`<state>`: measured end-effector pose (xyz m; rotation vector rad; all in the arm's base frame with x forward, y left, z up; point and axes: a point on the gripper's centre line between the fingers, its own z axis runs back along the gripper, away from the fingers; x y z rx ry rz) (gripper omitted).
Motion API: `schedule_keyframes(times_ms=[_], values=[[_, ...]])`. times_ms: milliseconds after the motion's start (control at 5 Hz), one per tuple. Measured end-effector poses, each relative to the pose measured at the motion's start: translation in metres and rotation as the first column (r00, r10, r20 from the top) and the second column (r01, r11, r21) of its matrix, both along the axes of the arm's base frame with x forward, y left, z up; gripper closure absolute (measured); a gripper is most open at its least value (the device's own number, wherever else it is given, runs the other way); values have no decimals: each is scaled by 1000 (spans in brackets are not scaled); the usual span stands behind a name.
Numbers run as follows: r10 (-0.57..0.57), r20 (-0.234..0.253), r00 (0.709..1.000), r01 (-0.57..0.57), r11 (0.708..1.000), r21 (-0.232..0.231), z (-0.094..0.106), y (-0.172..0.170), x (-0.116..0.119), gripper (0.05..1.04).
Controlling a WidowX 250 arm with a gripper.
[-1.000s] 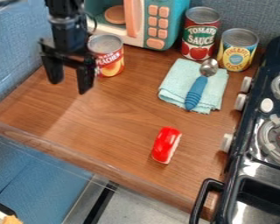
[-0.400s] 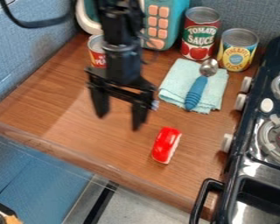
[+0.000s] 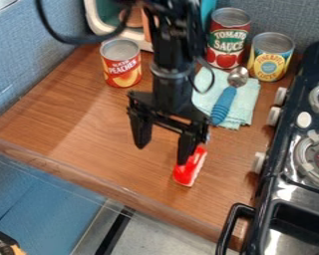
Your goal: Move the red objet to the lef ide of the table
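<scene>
Jaws of the gripper (image 3: pixel 162 155) stood wide apart, tips down, above the table (image 3: pixel 76 134); we saw one jaw overlap the far end of the red object (image 3: pixel 185 174), though we could not tell whether they touched. We found the red object on the table, near its front edge, between that edge and the cloth (image 3: pixel 245 108); the spoon (image 3: pixel 222 106) lay on the cloth, its bowl toward the yellow can (image 3: pixel 270 60); the red can (image 3: pixel 227 40) stood just beside the yellow can; we noted the stove (image 3: pixel 282 174) along the table's right side in the view.

Table (image 3: pixel 95 134): red object (image 3: pixel 187 174), cloth (image 3: pixel 245 107), cans (image 3: pixel 121 68)
</scene>
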<state>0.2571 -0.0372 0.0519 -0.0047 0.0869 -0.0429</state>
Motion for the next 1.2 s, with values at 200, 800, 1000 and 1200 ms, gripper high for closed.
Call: schedule_keyframes(times_ms=[200,800,1000,1200], values=[[12,-28,1000,-11,1000,22,-21,-9,5,83],[26,-14,1000,-26,999,28,-35,-29,21,153],[5,4,1000,-6,998,67,-34,-20,26,413],[17,44,999,-22,993,116,-20,13,34,506]])
